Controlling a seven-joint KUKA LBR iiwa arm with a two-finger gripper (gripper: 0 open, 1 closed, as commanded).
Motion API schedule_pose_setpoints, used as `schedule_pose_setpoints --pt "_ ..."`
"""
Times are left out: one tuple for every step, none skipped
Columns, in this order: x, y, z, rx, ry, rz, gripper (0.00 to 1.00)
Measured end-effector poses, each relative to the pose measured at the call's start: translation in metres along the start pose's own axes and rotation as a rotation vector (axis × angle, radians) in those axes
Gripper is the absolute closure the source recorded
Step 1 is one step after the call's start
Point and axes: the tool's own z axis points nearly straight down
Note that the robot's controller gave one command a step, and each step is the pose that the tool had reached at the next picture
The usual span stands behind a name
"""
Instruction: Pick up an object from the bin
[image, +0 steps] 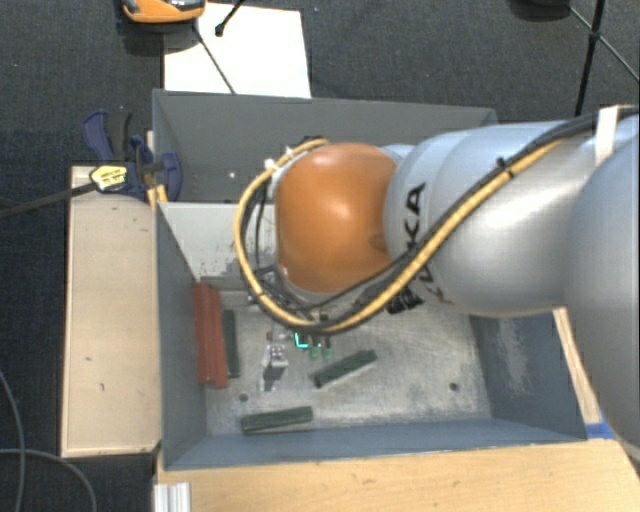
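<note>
- Grey metal bin (330, 135), and little in it: a long rust-red bar (210, 335) lies along the left wall, with a thin dark strip (230, 345) just beside it. A dark grey-green flat bar (345, 367) lies tilted near the middle of the floor, and a second dark flat bar (277, 421) lies close to the front wall.
- I see the gripper (273, 368) low over the floor, left of centre. It sits between the thin dark strip and the tilted grey-green bar, and it appears to touch neither.
- I read this as the reach-down stage, with nothing lifted and every piece flat on the floor.
- The likeliest pick is the tilted grey-green bar, as it is the one nearest on the gripper's right.
- My next move has to centre on one piece and turn the wrist to span its narrow width. These bars lie so flat that the tips must go almost to the metal.
- Whether the gripper is open or closed I cannot tell from here, and I see nothing in it.
- The arm's orange dome cover (330, 215) and its cables hide the back half of the floor, so more pieces could lie there.
</note>
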Motion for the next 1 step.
schedule_pose_setpoints --pt "-0.0021 -0.001 -0.004 -0.002 -0.008 0.005 0.0"
